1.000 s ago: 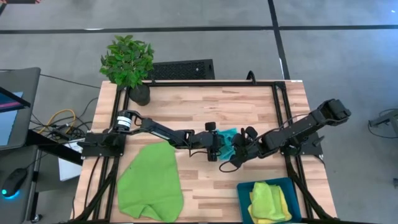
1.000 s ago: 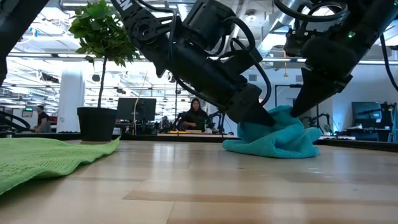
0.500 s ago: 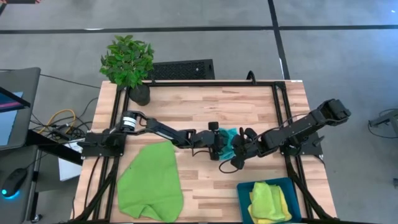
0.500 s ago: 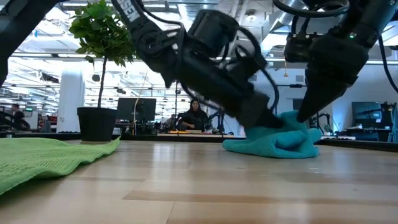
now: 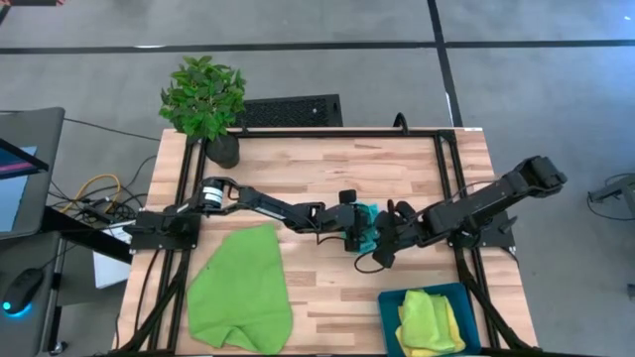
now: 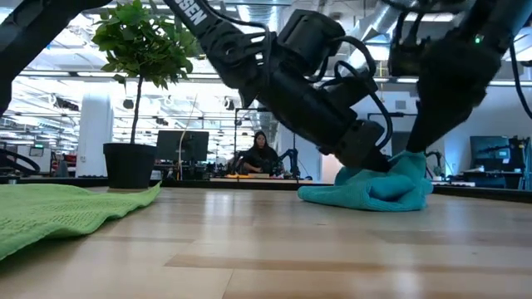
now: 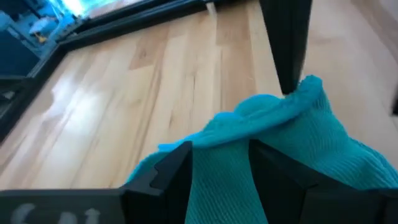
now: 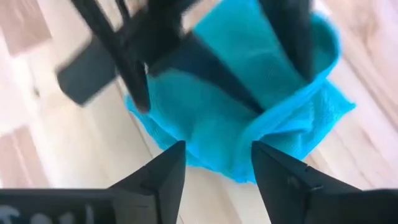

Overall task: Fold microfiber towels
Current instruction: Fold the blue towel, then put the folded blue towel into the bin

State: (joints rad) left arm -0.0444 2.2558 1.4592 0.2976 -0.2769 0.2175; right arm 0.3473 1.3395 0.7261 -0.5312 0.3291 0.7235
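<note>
A turquoise towel (image 5: 367,224) lies bunched in a heap at mid-table, its underside on the wood (image 6: 374,189). My left gripper (image 7: 221,152) reaches it from the table's left; it is open, with a ridge of the cloth between its fingers. My right gripper (image 8: 217,149) stands open just over the heap's right side (image 6: 420,149), and I cannot tell whether it touches the cloth. A lime green towel (image 5: 241,290) lies spread at the near left. My left gripper has its open fingers (image 7: 177,171) on either side of a raised fold of the turquoise towel (image 7: 221,186), whose cloth fills the gap between them. The fingers come slanting down from the table's left. The towel stays bunched on the table.
A blue bin (image 5: 389,299) at the near right corner holds green and yellow cloths (image 5: 429,322). A potted plant (image 5: 206,99) stands at the far left corner. Bare wood lies along the far side and between the two towels.
My right gripper has opened and let go of the turquoise towel's top. My left gripper has moved toward the table's right edge, into the heap. The towel's hump has shifted right with it, while its low left edge has stayed on the table.
</note>
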